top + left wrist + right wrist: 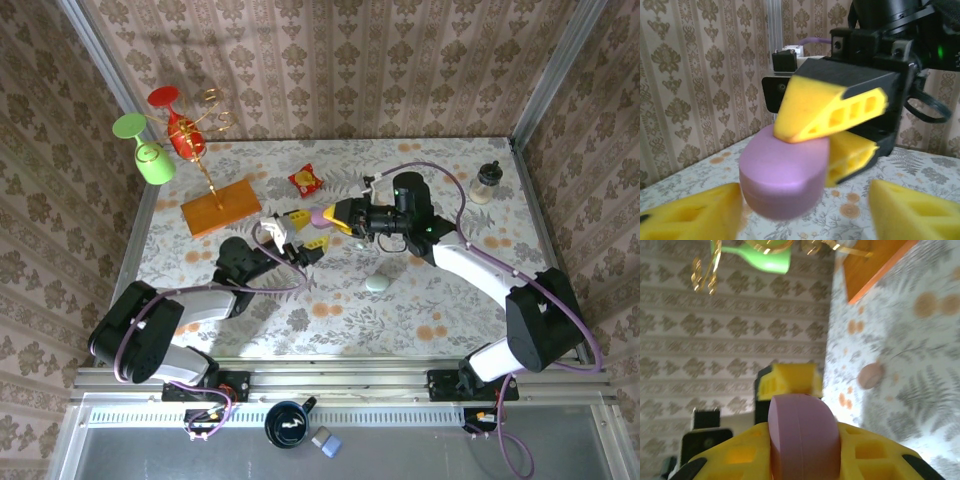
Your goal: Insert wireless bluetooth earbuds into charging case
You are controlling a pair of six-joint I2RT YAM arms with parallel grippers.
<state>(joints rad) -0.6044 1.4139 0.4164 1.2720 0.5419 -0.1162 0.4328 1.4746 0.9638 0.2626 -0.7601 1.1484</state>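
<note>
The lilac charging case (321,215) hangs in the air just above the middle of the overhead picture, lifted clear of the surface (400,320). It is a smooth, rounded pebble with its lid closed and a thin seam running round its edge. The right pincer (337,216) is clenched on it, one yellow finger pressing each broad face. The left wrist picture shows this clamp head-on, in the centre of the frame. The left pincer (305,231) sits just lower left of the case, released, with its fingers spread to either side and neither one touching.

The earbuds themselves cannot be picked out, and whether any lie inside the closed case cannot be told. A small pale rounded piece (377,283) rests alone on the surface, lower right of the case. It is too small to tell whether it is a bud or another case.

The case looks light, rigid and smooth, so it is likely to slip or twist under a pinch on its curved rim. The flat faces give the surest hold. Opening it probably calls for one pincer steadying the base while the other works at the seam.

Further out, toward the upper left, are a red-and-yellow snack packet (305,180) and a wooden board (220,207).
</note>
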